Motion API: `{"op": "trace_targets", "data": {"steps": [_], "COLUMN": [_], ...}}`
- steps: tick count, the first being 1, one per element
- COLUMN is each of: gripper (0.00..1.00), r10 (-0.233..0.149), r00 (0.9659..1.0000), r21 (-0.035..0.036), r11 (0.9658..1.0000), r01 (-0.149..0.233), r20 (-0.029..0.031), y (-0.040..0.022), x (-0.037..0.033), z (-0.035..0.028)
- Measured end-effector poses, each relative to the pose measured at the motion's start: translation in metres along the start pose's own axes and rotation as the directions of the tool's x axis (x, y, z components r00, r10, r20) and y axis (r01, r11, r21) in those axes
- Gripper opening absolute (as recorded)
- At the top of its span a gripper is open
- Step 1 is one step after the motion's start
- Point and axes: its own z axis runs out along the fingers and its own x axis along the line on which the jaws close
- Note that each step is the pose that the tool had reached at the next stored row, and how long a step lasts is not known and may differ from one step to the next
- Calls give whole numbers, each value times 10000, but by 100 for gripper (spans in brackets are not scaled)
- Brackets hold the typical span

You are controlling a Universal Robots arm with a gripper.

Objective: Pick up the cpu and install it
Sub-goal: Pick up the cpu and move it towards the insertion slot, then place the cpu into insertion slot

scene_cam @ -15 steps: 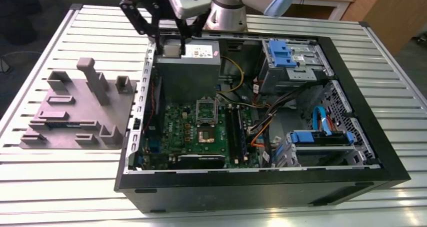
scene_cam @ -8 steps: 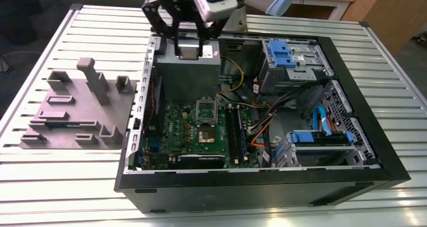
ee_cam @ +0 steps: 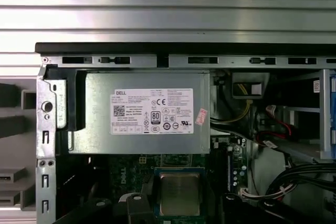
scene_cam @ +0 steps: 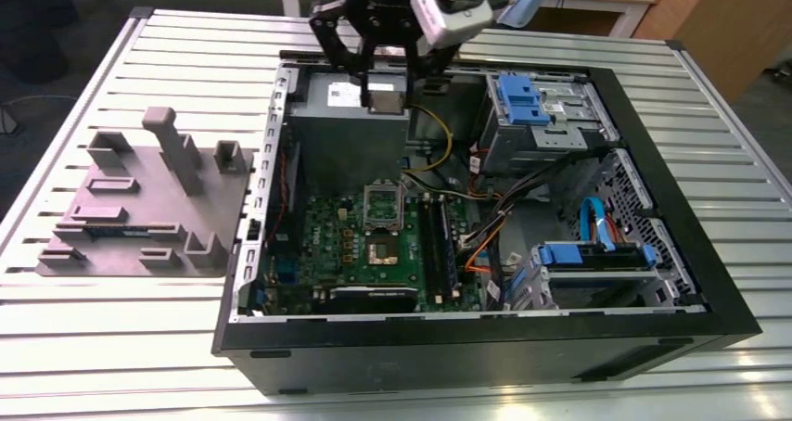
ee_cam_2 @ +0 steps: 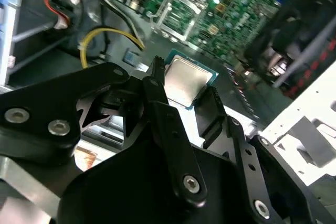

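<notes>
in the upper middle of the exterior view, the small, flat, square cpu with its silvery-grey metal top (scene_cam: 385, 97) hangs in the air, pinched by opposite edges between the fingers of the black gripper (scene_cam: 385, 87). the gripper is closed down to the chip's width and has nothing else in its hold. in both wrist views the cpu's metal face shows bare between the two dark fingers (ee_cam_2: 155, 80), so the grip looks to be on the rim alone. just under it in the exterior view sits the grey metal box with a white label (scene_cam: 347, 133). lower, near the frame's centre, the green motherboard (scene_cam: 325, 226) carries the upright silver rectangular socket frame (scene_cam: 381, 201), with the open socket (scene_cam: 382, 248) below that. all of it lies inside the black computer case (scene_cam: 495, 347) on the slatted metal table (scene_cam: 124, 347). the step in hand reads as the carry toward the socket, which is well apart from the chip. doing it well probably means holding the chip level and square to the socket, gripping no harder than the edges need, and staying clear of the raised frame and the yellow cables (scene_cam: 427, 129).
</notes>
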Motion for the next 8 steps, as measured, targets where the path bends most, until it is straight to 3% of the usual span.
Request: {"op": "trace_targets", "data": {"steps": [2,8], "gripper": [47,47], "r10": [0,1], "r00": [10000,10000], "r21": [-1,0], "r11": [10000,10000], "r01": [0,-1], "r20": [0,0], "y": [1,1], "x": [-72,-81], "z": [7,8]}}
